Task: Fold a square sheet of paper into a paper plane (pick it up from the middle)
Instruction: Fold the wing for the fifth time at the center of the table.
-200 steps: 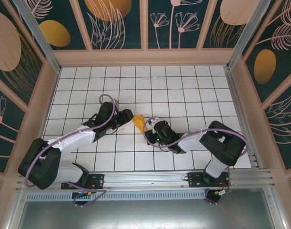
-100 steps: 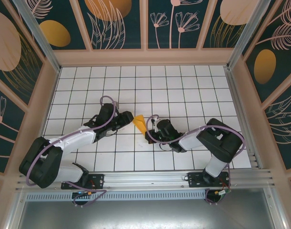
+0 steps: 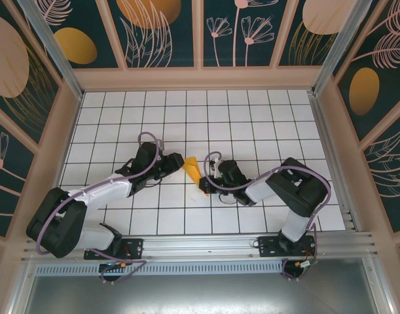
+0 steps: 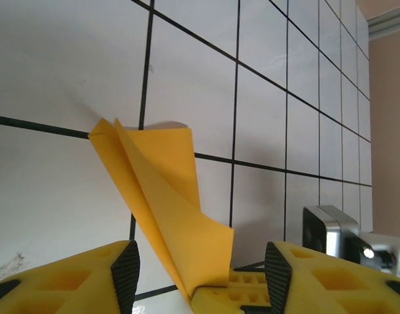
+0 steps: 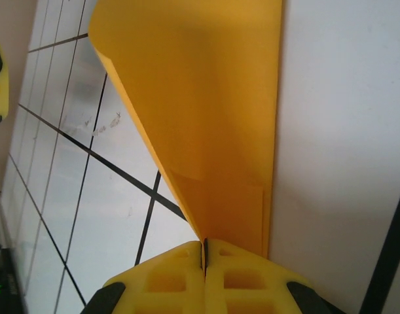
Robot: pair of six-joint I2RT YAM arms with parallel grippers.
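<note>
Since the earlier frame the right elbow has swung left; the right claw (image 5: pixel 204 254), clamped shut on the folded paper (image 5: pixel 206 118) in the middle of the table (image 3: pixel 252 118), should hold steady while the half-open left claw (image 4: pixel 201 265) closes squarely on the crease.

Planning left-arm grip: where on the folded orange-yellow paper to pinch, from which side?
Likely the creased edge of the folded orange-yellow paper near its free wide end, from the open left gripper, opposite the shut right gripper clamping the other end. It stands off the tiles, so jaws can straddle it.
</note>
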